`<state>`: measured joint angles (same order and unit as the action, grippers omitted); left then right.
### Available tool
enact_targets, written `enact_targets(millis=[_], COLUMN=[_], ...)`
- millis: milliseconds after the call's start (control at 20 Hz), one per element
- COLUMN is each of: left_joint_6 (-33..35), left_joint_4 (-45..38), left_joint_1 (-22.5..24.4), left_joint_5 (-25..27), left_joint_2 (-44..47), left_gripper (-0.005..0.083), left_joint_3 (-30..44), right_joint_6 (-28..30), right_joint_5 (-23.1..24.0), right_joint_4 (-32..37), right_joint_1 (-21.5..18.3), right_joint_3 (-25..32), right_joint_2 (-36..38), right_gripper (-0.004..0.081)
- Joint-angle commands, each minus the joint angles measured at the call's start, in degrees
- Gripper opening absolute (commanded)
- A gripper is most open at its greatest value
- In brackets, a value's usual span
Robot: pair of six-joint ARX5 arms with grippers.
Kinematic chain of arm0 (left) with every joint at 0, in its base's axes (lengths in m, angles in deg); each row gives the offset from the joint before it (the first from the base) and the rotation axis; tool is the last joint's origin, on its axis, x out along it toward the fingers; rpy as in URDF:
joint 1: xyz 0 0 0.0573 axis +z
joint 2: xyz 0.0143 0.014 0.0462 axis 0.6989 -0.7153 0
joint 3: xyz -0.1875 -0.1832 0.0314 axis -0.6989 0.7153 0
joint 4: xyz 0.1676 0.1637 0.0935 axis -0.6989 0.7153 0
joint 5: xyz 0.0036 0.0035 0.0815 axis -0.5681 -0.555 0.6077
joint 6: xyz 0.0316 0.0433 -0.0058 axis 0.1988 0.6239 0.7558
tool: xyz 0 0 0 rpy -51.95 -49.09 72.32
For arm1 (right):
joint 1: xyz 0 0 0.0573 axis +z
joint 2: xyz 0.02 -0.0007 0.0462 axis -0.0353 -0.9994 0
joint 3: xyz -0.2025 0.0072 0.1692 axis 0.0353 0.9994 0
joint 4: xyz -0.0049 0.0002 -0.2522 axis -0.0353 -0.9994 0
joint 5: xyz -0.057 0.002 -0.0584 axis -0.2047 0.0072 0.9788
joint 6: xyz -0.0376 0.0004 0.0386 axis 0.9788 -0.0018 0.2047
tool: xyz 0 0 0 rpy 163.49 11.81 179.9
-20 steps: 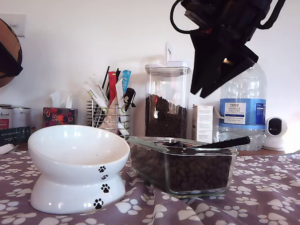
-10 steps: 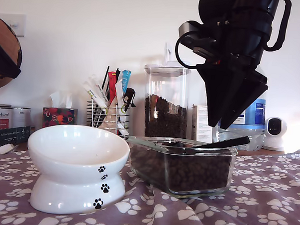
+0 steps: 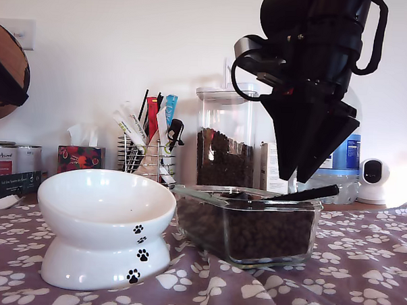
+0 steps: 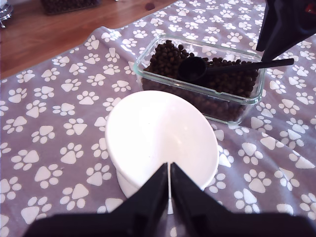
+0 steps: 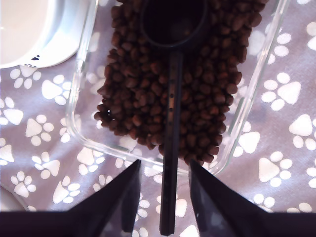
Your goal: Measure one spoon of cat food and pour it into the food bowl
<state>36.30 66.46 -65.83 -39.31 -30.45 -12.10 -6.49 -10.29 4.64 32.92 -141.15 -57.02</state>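
My second end effector [image 5: 163,197] is released, fingers spread either side of the spoon [image 5: 171,108] handle, not touching it yet. The spoon lies on the cat food [image 5: 143,98] in the clear glass dish [image 5: 81,133]; its cup is ahead of the fingers, and the handle tail overhangs the dish rim between them. In the exterior view this end effector [image 3: 298,177] hangs just above the handle [image 3: 308,193].

Step in hand: grasp the handle. To do it well, lower a little more, keep the handle centred between the fingers, clamp on the overhanging tail clear of the glass rim, and keep the cup level.

My first end effector [image 4: 169,195] is clenched on nothing, hovering above the near rim of the food bowl [image 4: 163,133].

Containers: the glass dish is heaped with kibble; the spoon cup looks empty; the food bowl [image 3: 107,202] is empty. Behind, a tall lidded clear canister [image 3: 224,136] is roughly half full of kibble.
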Motion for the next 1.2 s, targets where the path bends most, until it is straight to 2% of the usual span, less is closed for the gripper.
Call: enact_targets(millis=[0, 550, 600, 800, 950, 1150], left_joint_6=[0.24, 0.24, 0.24, 0.24, 0.24, 0.24], left_joint_4=[-0.39, -0.37, -0.37, -0.37, -0.37, -0.37], left_joint_1=[0.07, 0.07, 0.07, 0.07, 0.07, 0.07], left_joint_5=[-0.24, -0.24, -0.24, -0.24, -0.24, -0.24], left_joint_2=[-0.26, -0.26, -0.26, -0.26, -0.26, -0.26], left_gripper=[-0.0019, -0.0019, -0.0019, -0.0019, -0.0019, -0.0019], left_joint_3=[-0.48, -0.48, -0.48, -0.48, -0.48, -0.48], right_joint_6=[0.13, 0.2, 0.26, 1.62, 1.6, 1.6], right_joint_5=[0.02, 1.55, 1.55, 1.55, 1.97, 6.29], right_joint_4=[0.44, 1.11, 1.2, 1.51, 2.34, 2.93], right_joint_1=[0.5, 0.87, 0.87, 0.87, 0.87, 0.87], right_joint_3=[0.33, 0.33, 0.33, 0.33, 0.31, 0.26], right_joint_2=[-1.29, -4.68, -4.68, -4.68, -4.68, -4.68], right_gripper=[0.0269, 0.0259, 0.0232, 0.0, -0.0013, -0.0012])
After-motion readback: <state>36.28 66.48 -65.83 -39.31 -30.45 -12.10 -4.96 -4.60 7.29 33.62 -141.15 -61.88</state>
